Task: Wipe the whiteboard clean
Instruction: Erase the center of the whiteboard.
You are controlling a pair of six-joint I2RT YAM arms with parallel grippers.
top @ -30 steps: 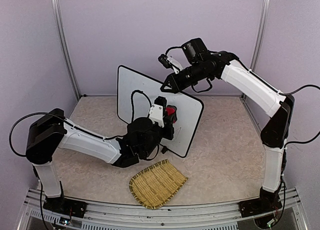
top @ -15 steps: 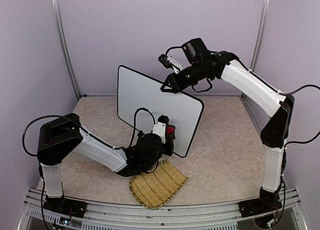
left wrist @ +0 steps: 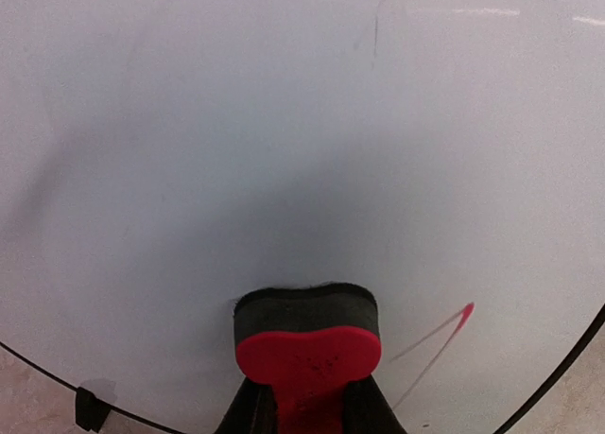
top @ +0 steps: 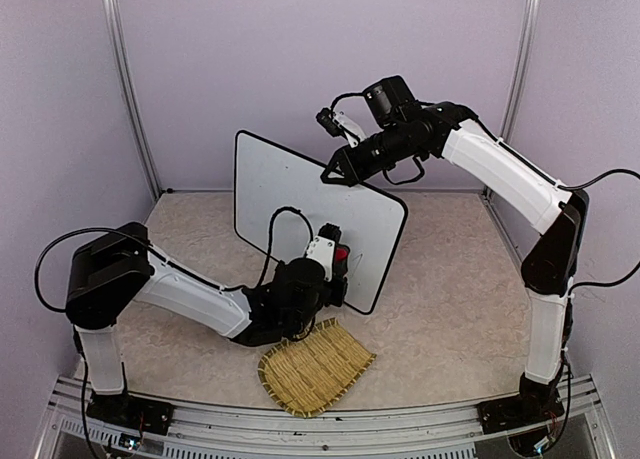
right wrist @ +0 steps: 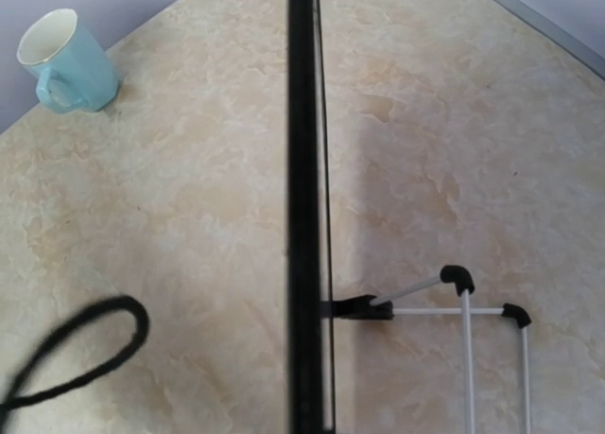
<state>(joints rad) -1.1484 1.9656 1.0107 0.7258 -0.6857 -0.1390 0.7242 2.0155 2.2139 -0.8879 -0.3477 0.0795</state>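
Note:
The whiteboard (top: 290, 189) stands upright on the table, angled from back left to front right. My left gripper (top: 338, 264) is shut on a red eraser (top: 342, 253) and presses its black felt against the board's lower right part. In the left wrist view the eraser (left wrist: 307, 344) lies flat on the board (left wrist: 236, 150), held by my left gripper (left wrist: 307, 401). A thin red mark (left wrist: 444, 332) is just right of it and a faint dark line (left wrist: 375, 32) is near the top. My right gripper (top: 335, 171) holds the board's top rim (right wrist: 302, 207); its fingers are out of the right wrist view.
A woven straw mat (top: 315, 367) lies near the front, below the left wrist. Behind the board stand a teal mug (right wrist: 66, 60) and the board's white wire stand (right wrist: 463, 311). A black cable loop (right wrist: 85, 349) hangs at the lower left.
My left gripper slid the eraser down the board towards its lower right corner, then lifted slightly. The right arm and board have not moved.

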